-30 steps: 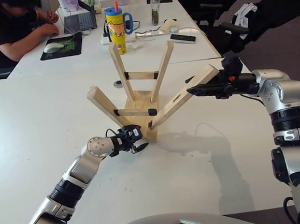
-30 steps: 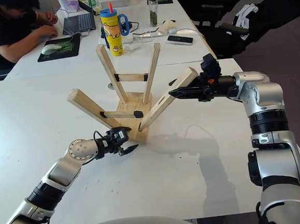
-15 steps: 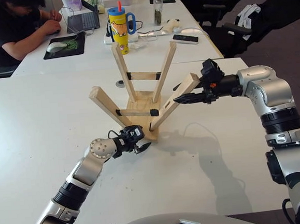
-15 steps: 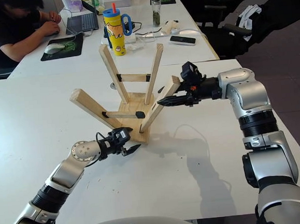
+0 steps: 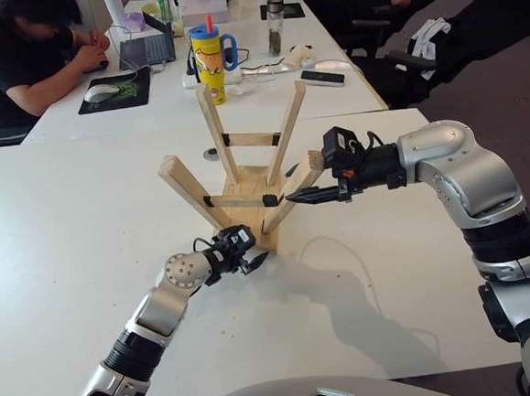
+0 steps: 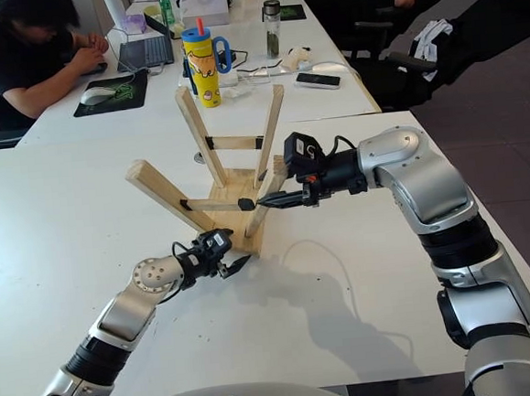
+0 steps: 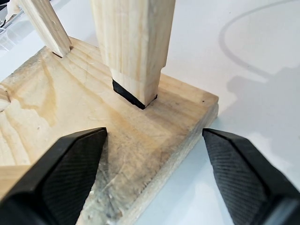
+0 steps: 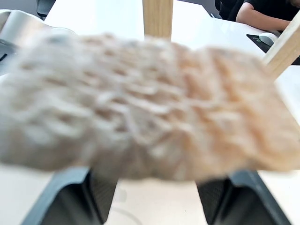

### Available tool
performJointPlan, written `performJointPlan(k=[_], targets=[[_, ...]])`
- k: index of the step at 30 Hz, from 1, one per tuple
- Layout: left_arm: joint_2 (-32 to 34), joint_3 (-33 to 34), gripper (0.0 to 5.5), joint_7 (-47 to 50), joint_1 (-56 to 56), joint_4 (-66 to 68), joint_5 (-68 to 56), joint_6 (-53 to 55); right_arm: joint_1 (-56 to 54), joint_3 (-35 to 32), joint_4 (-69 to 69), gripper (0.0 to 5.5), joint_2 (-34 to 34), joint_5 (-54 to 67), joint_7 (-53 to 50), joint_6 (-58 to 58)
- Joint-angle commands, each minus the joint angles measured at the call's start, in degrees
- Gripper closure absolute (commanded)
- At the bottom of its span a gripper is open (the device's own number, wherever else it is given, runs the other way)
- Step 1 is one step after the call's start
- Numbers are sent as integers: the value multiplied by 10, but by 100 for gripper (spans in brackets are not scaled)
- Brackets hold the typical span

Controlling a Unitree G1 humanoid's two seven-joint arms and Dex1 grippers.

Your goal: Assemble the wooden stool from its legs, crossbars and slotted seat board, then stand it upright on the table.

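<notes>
Stool is upside down: seat board lies flat on the white table, roughly mid-table, with all four legs sticking up out of it and splaying outward. The near-right leg sits in its slot close to the board's near corner, a black band showing at the joint, and leans away from the board to the right. The near-left leg leans out from the board to the left. The two far legs rise steeply from the board's far side. One crossbar ties the far legs together above the board; a second crossbar runs lower, over the board's near side, with a black cap at its right end. The left gripper is at the board's near corner, spread wide: one finger is over the board's face, the other off the edge above the table, and neither is visibly pressing the wood. The right gripper is up against the near-right leg about halfway up from the board; can't tell whether it's clamped or loose. Well beyond the board's far side, on the next desk: yellow tumbler, phone, laptop.
</notes>
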Motion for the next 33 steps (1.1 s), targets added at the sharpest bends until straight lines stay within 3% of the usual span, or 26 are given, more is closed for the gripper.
performJointPlan(k=[1,7,11,15,19,23,33], targets=[[-8,-30,174,-21,35,32,1,31,43,71,31,344,26,-25,-14,40],[-13,-30,174,-19,37,40,2,28,33,74,76,344,56,-25,-26,19],[-16,-32,174,-16,42,44,4,30,18,31,128,344,104,7,-34,-4],[-19,-34,174,-16,42,49,6,29,78,-1,149,344,127,40,-21,-40],[-18,-33,174,-17,47,47,5,29,137,19,122,343,120,32,-8,-71],[-22,-29,174,-14,51,51,3,32,102,3,164,343,160,35,-37,-93],[-25,-28,174,-12,50,71,9,55,105,55,228,343,188,-15,-24,-159]])
